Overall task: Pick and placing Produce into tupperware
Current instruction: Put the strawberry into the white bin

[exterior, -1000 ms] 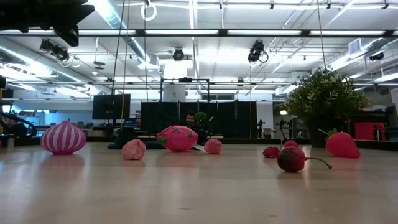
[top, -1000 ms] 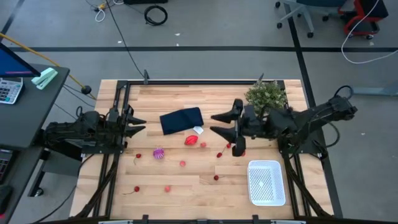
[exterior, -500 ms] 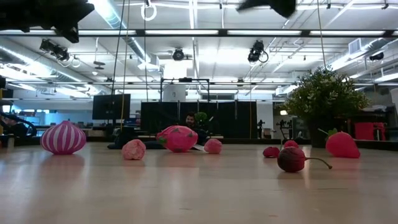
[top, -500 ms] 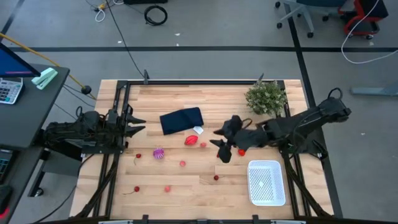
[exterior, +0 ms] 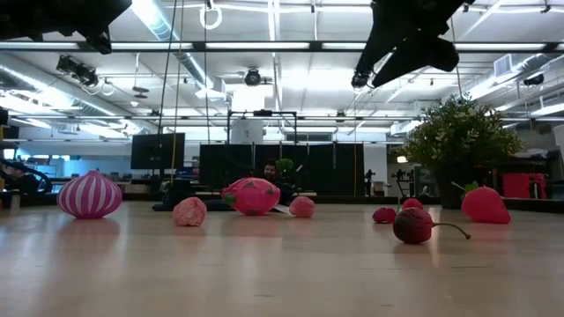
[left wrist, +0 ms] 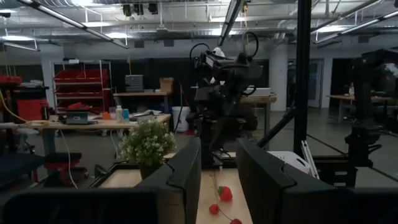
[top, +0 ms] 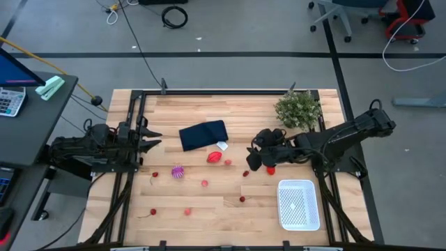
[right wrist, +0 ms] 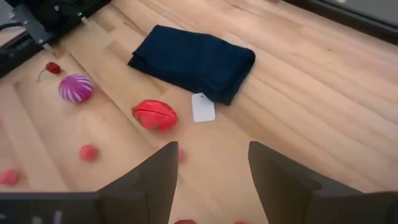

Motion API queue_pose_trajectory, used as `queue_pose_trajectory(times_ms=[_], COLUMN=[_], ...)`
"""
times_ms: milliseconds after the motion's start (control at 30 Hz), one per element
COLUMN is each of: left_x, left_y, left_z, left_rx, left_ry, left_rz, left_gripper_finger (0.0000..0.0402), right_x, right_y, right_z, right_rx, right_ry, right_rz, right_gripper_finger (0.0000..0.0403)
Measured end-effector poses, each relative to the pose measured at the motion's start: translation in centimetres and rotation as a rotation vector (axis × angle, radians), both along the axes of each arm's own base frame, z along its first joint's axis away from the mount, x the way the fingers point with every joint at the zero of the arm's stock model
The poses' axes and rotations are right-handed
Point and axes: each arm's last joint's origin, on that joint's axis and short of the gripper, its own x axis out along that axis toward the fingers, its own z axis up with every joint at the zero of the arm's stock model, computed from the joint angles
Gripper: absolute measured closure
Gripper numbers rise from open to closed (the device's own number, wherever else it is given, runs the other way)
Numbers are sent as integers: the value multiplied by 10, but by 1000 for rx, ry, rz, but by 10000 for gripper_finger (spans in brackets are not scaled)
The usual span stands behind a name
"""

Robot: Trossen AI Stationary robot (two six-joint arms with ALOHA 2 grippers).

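The produce lies spread over the wooden table: a bigger red piece [top: 214, 157] [right wrist: 154, 115], a purple striped ball [top: 178, 171] [right wrist: 76, 88], a red strawberry-like piece [top: 270, 169] [exterior: 485, 204] and several tiny red and pink bits, such as one [top: 246, 173]. The white tupperware [top: 298, 204] sits near the table's right near corner. My right gripper [top: 253, 161] [right wrist: 211, 186] hovers open above the table, right of the bigger red piece and beside the strawberry-like piece, tipped down. My left gripper [top: 150, 137] [left wrist: 217, 174] waits open at the table's left edge.
A dark navy folded cloth [top: 203, 135] with a white tag [right wrist: 203, 107] lies just beyond the bigger red piece. A green bushy plant [top: 298, 109] stands at the far right. A dark cherry with a stem [exterior: 414, 224] sits toward the near edge.
My right gripper has swung from beside the plant toward the table's near edge and come down, tipping its fingers toward the table; in the low view it has dropped into the picture from above. No produce has moved.
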Motion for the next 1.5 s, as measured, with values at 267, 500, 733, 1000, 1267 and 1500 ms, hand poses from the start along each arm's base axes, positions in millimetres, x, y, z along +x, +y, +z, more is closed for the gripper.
queue_pose_trajectory(times_ms=[267,500,733,1000,1267,1500], left_x=[0,0,1,2,2,2], left_y=[0,0,0,0,0,0], left_z=[0,-2,-5,-7,-11,-11], left_rx=[2,-7,-6,-35,-60,-102], left_ry=[2,17,53,71,107,114], left_rz=[2,-1,-1,-8,-14,-22], left_gripper_finger=[294,294,294,294,294,294], right_x=[6,13,8,3,1,-4], right_y=[0,8,9,8,8,9], right_z=[-10,-34,-60,-75,-76,-92], right_rx=[9,76,140,136,164,188], right_ry=[28,138,278,378,382,410], right_rz=[-20,-19,-185,-304,-332,-411], right_gripper_finger=[199,199,199,199,199,199])
